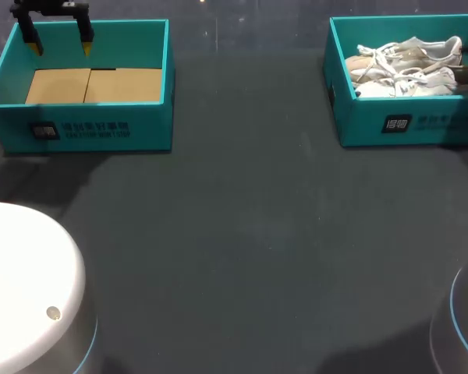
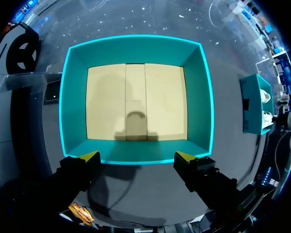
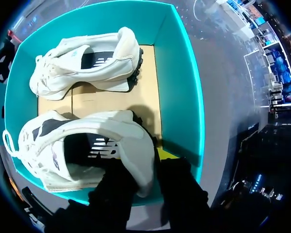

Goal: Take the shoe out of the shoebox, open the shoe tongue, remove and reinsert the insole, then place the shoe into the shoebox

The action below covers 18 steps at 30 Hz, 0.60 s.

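The shoe [image 3: 82, 148] lies on its side inside the full shoebox [image 3: 179, 87], against the wall nearest the right gripper [image 3: 145, 162]. Its toe points away from the gripper and its open collar is turned up. The right gripper is drawn narrow and clamped on the shoe's heel wall: one black finger sits inside the collar, and the other stands outside, its yellow tip showing between the heel and the box wall.

A second shoe [image 3: 85, 63] lies deeper in the same box, along the opposite wall and apart from the first. Bare cardboard floor shows between the two.

In the head view the full shoebox [image 1: 390, 125] stands at the table's [image 1: 249, 234] far right, with the gripped shoe [image 1: 405, 82] in the half of the box nearer the camera. The second shoe [image 1: 409, 51] lies behind it.

Well apart from the full shoebox, at the table's far left, stands the empty shoebox [image 1: 101, 128], teal with a cardboard floor. The left gripper [image 1: 60, 45] hangs above it with its fingers spread wide and nothing between them. In the left wrist view the left gripper [image 2: 137, 157] looks straight down into the empty shoebox [image 2: 136, 48].
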Each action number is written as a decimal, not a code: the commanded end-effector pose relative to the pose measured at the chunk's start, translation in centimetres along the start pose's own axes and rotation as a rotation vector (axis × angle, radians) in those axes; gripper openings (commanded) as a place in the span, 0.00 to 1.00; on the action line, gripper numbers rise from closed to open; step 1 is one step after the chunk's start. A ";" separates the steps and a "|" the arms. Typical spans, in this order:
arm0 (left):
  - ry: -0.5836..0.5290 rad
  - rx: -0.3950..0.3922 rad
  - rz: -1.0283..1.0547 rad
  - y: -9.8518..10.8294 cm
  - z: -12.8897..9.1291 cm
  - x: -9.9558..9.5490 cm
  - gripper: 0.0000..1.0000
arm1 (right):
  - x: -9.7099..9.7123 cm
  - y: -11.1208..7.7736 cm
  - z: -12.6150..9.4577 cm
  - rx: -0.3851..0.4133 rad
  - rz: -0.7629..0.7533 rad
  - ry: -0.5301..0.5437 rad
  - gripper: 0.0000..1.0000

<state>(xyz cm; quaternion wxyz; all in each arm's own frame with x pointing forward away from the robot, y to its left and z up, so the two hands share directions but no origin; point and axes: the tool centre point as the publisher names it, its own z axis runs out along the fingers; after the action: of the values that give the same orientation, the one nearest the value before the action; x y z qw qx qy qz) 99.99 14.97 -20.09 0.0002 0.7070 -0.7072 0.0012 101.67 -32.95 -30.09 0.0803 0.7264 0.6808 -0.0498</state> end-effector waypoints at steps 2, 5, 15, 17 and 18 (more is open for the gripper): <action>-0.001 -0.001 0.000 0.0 0.0 0.0 1.00 | -0.3 -0.1 -1.9 0.000 0.007 -0.007 0.00; -0.001 -0.001 0.000 0.0 0.0 0.0 1.00 | -0.5 0.0 -2.7 -0.006 0.008 -0.013 0.00; -0.001 -0.001 0.000 0.0 0.0 0.0 1.00 | -0.6 0.2 -4.1 -0.001 0.021 -0.027 0.00; -0.001 -0.001 0.000 0.0 0.0 0.0 1.00 | -0.8 0.3 -4.5 -0.003 0.026 -0.032 0.00; -0.001 -0.001 0.000 0.0 0.0 0.0 1.00 | -0.8 0.4 -4.7 -0.006 0.028 -0.033 0.00</action>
<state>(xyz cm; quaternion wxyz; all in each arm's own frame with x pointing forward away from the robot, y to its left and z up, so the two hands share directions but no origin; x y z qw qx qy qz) 99.99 14.97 -20.09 0.0002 0.7070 -0.7072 0.0012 101.93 -32.95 -26.14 0.0946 0.7342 0.6699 -0.0576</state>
